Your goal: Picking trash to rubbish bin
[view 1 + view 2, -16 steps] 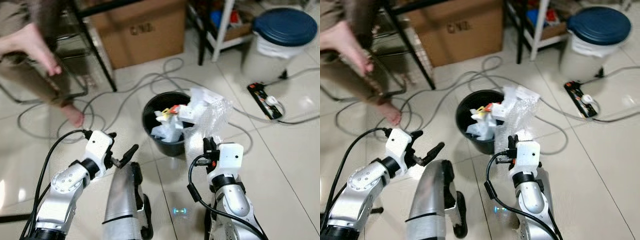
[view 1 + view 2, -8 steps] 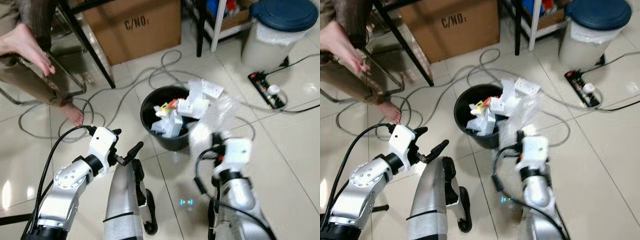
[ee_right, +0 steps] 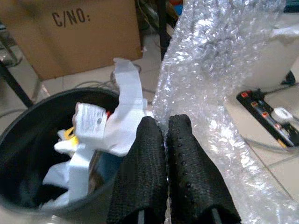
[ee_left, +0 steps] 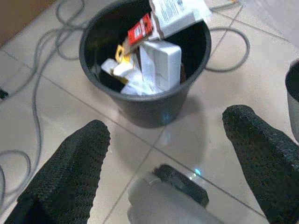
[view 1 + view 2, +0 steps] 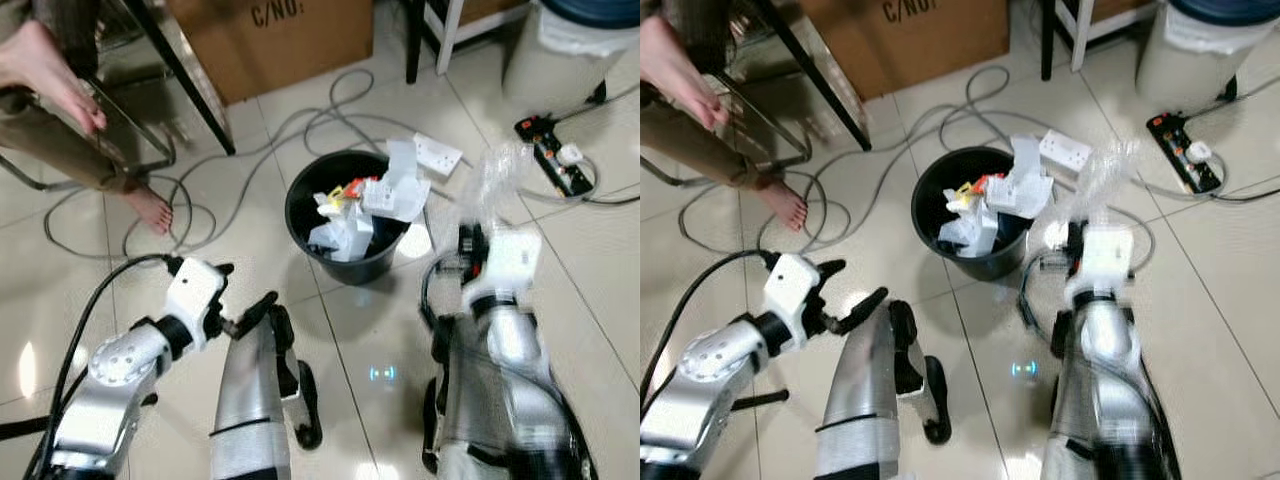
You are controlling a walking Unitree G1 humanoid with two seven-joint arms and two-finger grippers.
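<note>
Ahead of both grippers stands the black rubbish bin, heaped with white packaging and a red scrap, with a cardboard box and grey cables on the tiles beyond it. The right gripper has its fingers pinched tight on a sheet of bubble wrap, which rises above the fingertips just right of the bin's rim. The left gripper hangs lower with its fingers spread wide and empty, the bin straight ahead between them.
</note>
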